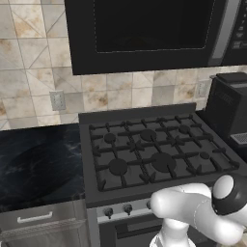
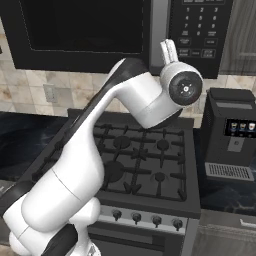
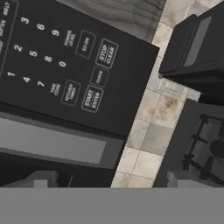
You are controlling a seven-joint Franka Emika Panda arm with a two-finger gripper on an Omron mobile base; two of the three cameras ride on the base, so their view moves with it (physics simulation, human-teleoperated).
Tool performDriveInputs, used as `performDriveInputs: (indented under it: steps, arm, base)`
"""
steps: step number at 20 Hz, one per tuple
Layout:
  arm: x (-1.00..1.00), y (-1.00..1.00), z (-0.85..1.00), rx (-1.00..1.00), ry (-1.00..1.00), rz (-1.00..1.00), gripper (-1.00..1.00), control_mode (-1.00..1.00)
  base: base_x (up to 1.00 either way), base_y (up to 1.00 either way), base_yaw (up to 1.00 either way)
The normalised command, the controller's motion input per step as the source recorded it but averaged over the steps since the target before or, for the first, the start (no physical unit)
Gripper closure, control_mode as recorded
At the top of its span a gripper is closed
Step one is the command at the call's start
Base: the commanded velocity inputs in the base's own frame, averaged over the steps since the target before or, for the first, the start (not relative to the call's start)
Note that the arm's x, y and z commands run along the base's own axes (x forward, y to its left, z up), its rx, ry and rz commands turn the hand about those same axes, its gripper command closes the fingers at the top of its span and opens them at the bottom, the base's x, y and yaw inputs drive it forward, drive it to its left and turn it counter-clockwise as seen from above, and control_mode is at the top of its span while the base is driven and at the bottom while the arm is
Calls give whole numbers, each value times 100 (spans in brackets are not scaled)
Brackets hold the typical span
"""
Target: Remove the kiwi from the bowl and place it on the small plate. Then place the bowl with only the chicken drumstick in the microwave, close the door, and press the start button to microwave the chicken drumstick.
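1. white franka arm with dark joints [image 2: 75,170]: rises from the lower left of the right base view, bends up over the stove and reaches toward the microwave's right side; its elbow also shows at the lower right of the left base view.
2. two-finger gripper [image 2: 170,51]: pale fingers point up at the lower edge of the control panel in the right base view. whether the fingers stand wide or narrow cannot be told, since the tips are hidden in the hand view.
3. black gas stove with dark grates and six burners [image 1: 149,149]: directly below the microwave, a row of round knobs along its front edge.
4. black glossy marbled counter [image 1: 38,164]: left of the stove, touching its side.
5. black boxy coffee machine [image 2: 232,135]: on the counter right of the stove, small lit screen on its front.
6. beige and tan tiled wall [image 1: 34,62]: behind stove and counter, with a pale outlet plate.
7. large black over-range microwave [image 1: 144,34]: mounted on the wall above the stove.
8. wide black front door with a dark window bordered by a dotted line [image 2: 85,30]: lies flush with the microwave's front, closed.
9. right-side control panel with white number keys [image 3: 65,57]: close before the hand camera; the start/enter button [image 3: 92,99] sits near the panel's lower edge, beside stop/clear.
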Motion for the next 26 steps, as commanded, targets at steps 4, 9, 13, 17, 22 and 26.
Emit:
performDriveInputs:
  steps: [4,9,13,17,22,26]
  arm:
    - [6,1,-5,14,0,2,-100,-100]
    - [17,9,-17,9,0,0,-100,-100]
    - [19,8,-13,9,0,0,-100,-100]
    - [21,7,-1,8,0,0,-100,-100]
    - [29,2,0,8,2,0,-100,-100]
    - [36,-1,-2,8,1,0,-100,-100]
  base:
    - [0,0,0]
    - [0,0,0]
    - [0,0,0]
    - [0,0,0]
    - [0,0,0]
    - [0,0,0]
